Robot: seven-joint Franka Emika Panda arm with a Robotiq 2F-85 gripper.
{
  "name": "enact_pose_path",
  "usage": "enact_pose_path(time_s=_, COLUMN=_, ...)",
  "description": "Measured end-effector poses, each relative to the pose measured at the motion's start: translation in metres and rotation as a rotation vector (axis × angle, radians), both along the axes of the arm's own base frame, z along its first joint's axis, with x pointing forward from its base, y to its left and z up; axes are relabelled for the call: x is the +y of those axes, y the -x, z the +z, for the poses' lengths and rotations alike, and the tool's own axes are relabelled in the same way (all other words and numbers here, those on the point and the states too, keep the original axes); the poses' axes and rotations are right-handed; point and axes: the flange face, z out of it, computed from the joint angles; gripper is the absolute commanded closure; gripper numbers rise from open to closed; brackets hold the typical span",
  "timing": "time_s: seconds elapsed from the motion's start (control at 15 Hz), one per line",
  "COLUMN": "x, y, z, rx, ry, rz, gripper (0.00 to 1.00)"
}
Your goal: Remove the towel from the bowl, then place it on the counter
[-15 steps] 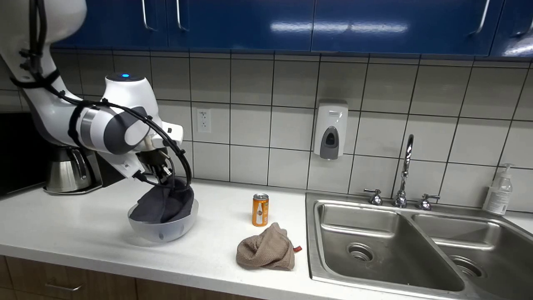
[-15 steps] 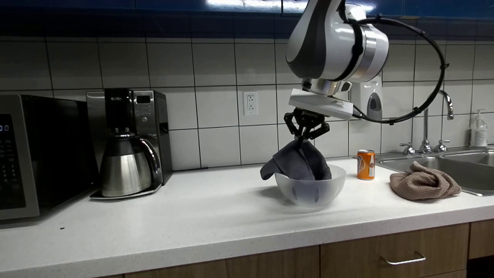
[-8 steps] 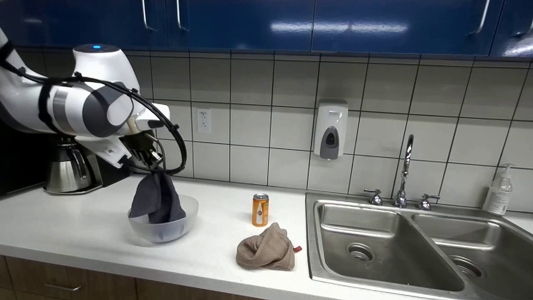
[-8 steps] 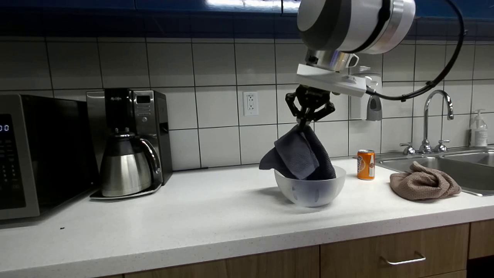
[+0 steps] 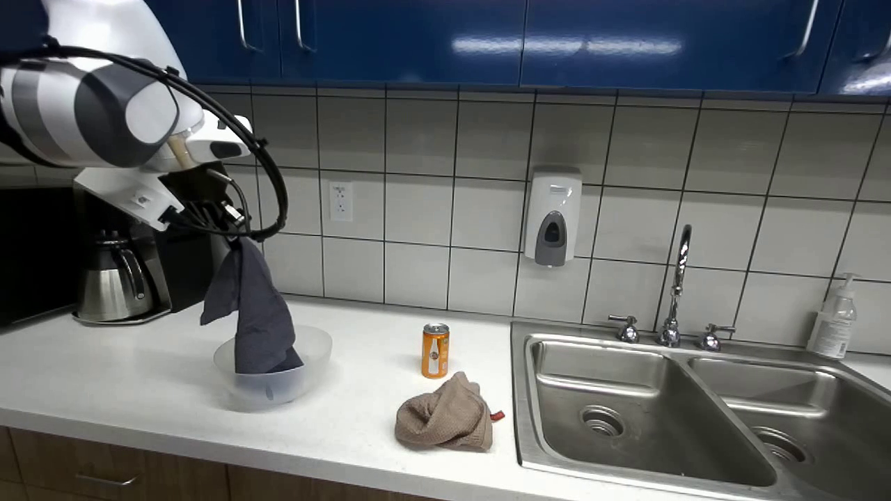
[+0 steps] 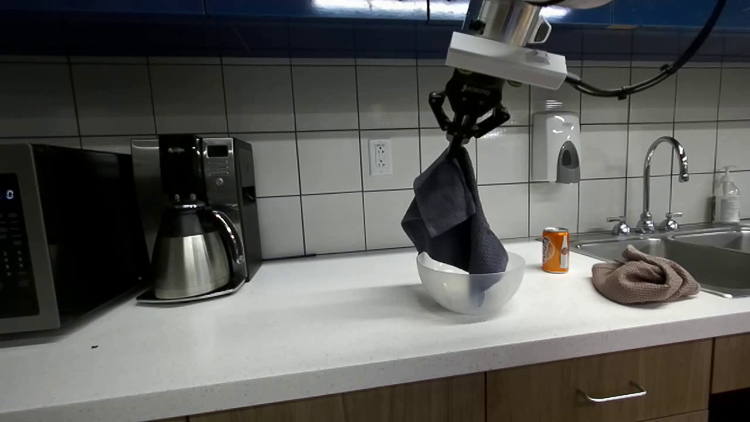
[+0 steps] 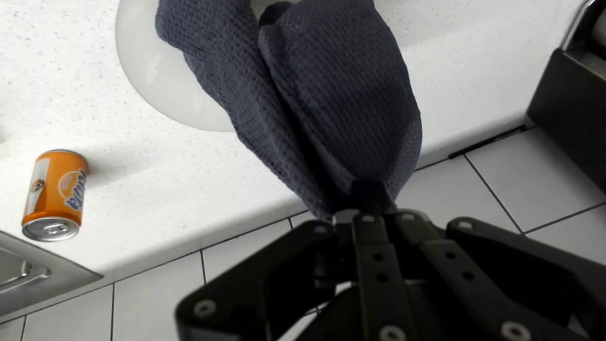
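The dark grey-blue towel hangs from my gripper in both exterior views (image 5: 264, 313) (image 6: 451, 211). My gripper (image 6: 457, 146) is shut on the towel's upper end, high above the bowl. The towel's lower end hangs down inside the translucent white bowl (image 6: 508, 278), showing faintly through its wall. The bowl stands upright on the white counter (image 6: 263, 328). In the wrist view the towel (image 7: 345, 85) spreads out from the gripper (image 7: 369, 189) and covers much of the bowl (image 7: 165, 90). The fingertips are partly hidden in the towel's folds.
An orange can (image 5: 435, 351) and a crumpled brown towel (image 5: 445, 424) lie between the bowl and the steel sink (image 5: 525, 417). A coffee maker (image 6: 193, 252) and a microwave (image 6: 47, 234) stand on the opposite side. Blue cabinets (image 5: 404, 42) hang above.
My gripper has risen well above the bowl, pulling the towel up with it. Most of the towel has come out of the bowl and hangs stretched. The bowl has not moved.
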Motion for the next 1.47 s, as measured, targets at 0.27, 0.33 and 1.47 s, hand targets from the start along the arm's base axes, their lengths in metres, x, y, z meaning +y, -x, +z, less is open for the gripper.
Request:
enact_pose_path(time_s=0.27, x=0.009, y=0.011, z=0.025, rx=-0.038, ry=0.015, rz=0.018, gripper=1.00)
enact_pose_path(time_s=0.33, x=0.012, y=0.013, z=0.031, rx=-0.048, ry=0.018, rz=0.024, gripper=1.00)
enact_pose_path(time_s=1.47, x=0.073, y=0.031, z=0.103, rx=-0.189, ry=0.062, rz=0.126, gripper=1.00)
